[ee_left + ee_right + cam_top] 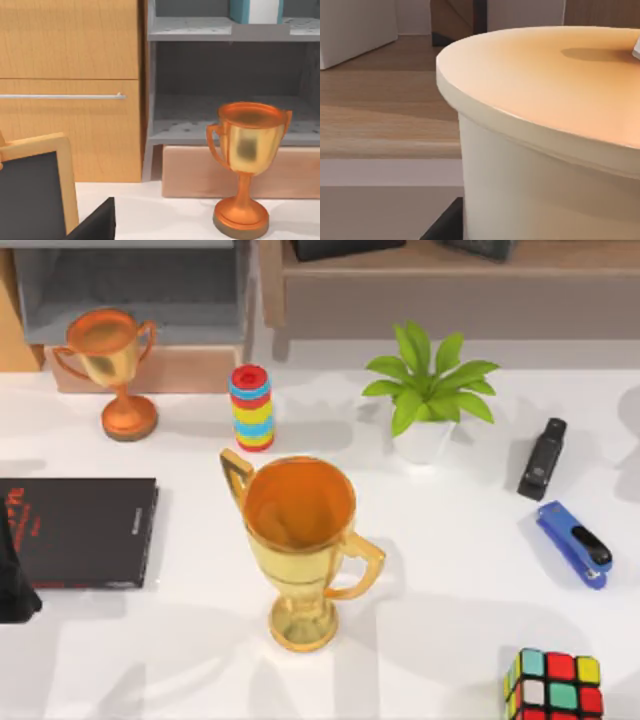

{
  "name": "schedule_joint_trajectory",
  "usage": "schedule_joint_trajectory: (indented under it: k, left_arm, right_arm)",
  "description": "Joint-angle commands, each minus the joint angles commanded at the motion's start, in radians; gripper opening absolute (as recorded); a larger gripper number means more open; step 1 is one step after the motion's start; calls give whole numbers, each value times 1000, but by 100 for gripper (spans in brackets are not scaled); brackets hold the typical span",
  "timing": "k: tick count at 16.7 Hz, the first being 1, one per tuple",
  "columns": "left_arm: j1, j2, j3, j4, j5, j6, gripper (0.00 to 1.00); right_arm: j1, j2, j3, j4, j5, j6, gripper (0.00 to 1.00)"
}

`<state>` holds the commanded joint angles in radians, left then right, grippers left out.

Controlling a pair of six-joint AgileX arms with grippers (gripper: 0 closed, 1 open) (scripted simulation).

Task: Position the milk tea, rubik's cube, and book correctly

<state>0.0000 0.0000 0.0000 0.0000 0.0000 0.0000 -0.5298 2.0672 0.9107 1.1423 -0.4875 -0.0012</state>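
Left claw point(15, 585) is sitting at the counter's point(450, 570) left edge — whether spread or pinched, cannot tell — just beside a black book point(80, 530); the rubik's cube point(553, 686) is lying well apart, toward the near right corner.

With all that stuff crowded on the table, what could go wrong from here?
Three things, I'd guess. The tall gold trophy stands mid-table on a narrow foot, so an arm crossing over could tip it. The rubik's cube sits at the table's near edge on the right; a clumsy nudge might push it off. The right wrist view looks very close onto a cream cup, which may be the milk tea, and a careless move there might upset it.
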Motion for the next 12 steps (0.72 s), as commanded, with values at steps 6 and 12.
schedule_joint_trajectory:
  k: [6,12]
  left_arm:
    - [0,0,0,0,0,0,100]
    - [0,0,0,0,0,0,100]
  right_arm:
    - [-4,68,-4,79,0,-3,0]
    - [-5,105,-10,111,-1,-4,0]
